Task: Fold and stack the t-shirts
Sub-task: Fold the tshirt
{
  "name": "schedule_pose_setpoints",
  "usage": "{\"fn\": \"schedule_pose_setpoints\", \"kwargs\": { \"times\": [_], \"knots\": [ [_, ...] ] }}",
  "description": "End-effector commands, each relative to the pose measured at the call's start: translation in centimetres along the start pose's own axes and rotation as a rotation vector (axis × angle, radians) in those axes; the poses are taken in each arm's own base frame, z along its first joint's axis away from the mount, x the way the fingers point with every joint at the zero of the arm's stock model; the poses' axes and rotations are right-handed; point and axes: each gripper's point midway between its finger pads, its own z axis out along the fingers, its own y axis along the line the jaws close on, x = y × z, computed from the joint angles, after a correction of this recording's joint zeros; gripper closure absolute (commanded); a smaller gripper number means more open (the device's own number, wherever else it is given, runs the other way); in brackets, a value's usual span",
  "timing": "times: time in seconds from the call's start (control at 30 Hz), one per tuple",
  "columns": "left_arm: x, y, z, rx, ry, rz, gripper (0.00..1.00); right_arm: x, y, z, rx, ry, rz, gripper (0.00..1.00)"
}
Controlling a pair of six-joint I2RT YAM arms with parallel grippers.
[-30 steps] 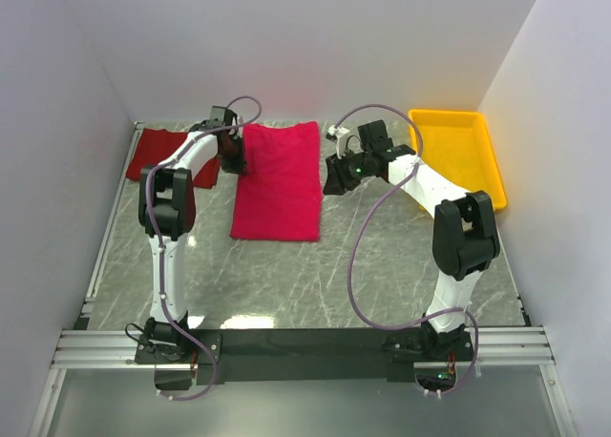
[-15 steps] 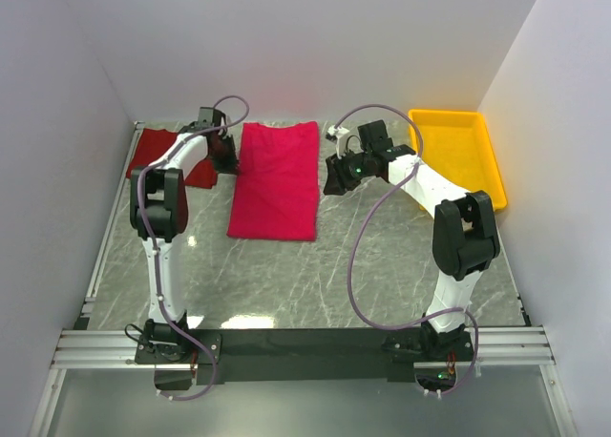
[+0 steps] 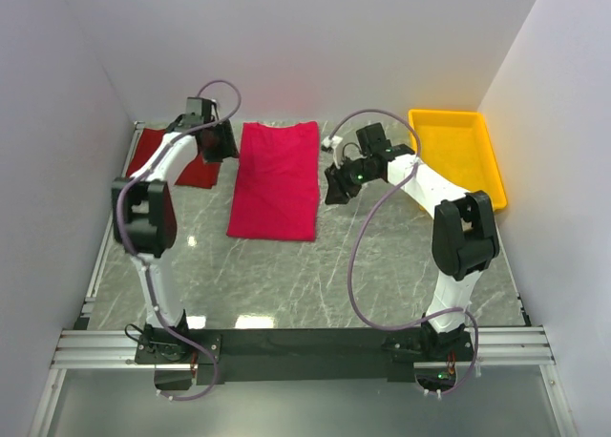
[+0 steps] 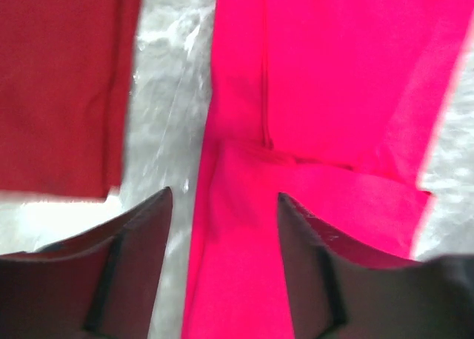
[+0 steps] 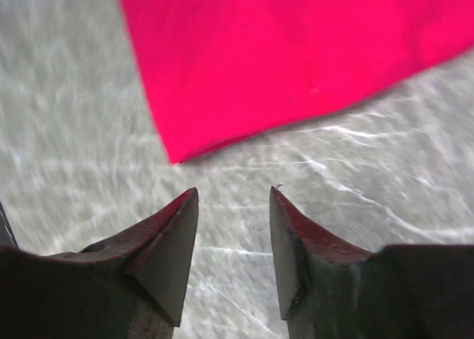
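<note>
Though folded lengthwise, crimson-pink t-shirt (image 3: 277, 179) flat beside brick-red t-shirt (image 4: 59, 80)

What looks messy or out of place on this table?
Nothing is spilled or damaged. The bright crimson-pink folded cloth t-shirt lies slightly askew, its left edge slanting outward toward the near end. The darker brick-red cloth t-shirt lies apart on its left, not stacked.

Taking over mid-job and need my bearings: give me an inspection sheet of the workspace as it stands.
Surface: grey marble table, nothing spilled.
Job's things: pink t-shirt folded long, centre back; dark red t-shirt flat at back left, apart, unstacked.
Clutter: yellow tray, back right.
Grippers: left gripper open over pink t-shirt's left edge; right gripper open over table beside it.
Cables: purple cables looping off both arms.
Surroundings: white walls.
</note>
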Motion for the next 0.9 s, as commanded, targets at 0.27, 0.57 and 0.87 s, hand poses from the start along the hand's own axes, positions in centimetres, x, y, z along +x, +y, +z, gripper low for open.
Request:
{"fn": "schedule_pose_setpoints", "kwargs": {
  "times": [0.27,0.57,0.87],
  "knots": [
    [7.8,1.4,-12.0,0.21,-0.061,-0.269,0.32,4.2,9.5,4.7,-0.156,0.164,-0.686,0.43],
    [15.3,2.7,-11.0,0.219,0.033,-0.337,0.35,3.5,7.8,7.6,-0.001,0.21,-0.687,0.43],
    [17.0,2.6,-8.9,0.257,0.093,-0.388,0.37,5.8,7.2,8.0,0.013,0.273,-0.645,0.43]
  ]
}}
